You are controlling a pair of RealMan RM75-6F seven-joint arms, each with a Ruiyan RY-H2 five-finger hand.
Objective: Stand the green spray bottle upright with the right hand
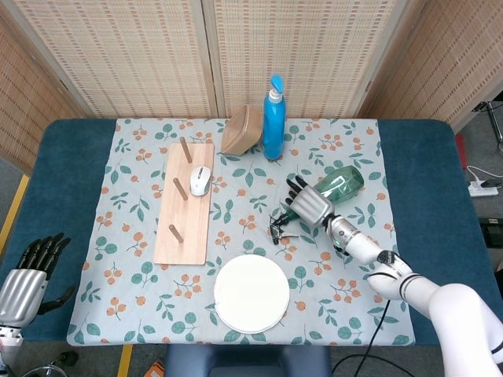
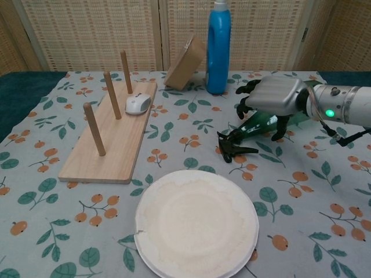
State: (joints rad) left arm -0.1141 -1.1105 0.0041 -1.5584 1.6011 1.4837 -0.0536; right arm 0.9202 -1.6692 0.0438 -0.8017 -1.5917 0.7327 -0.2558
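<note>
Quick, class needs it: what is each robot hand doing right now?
Left robot hand: open, holding nothing.
Right robot hand: over the lying green spray bottle, fingers open; grip cannot be told.

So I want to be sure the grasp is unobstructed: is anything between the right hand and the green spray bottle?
Nothing visible. The right hand is directly over the lying green spray bottle, fingers still open above its neck. The blue bottle stands apart, behind.
</note>
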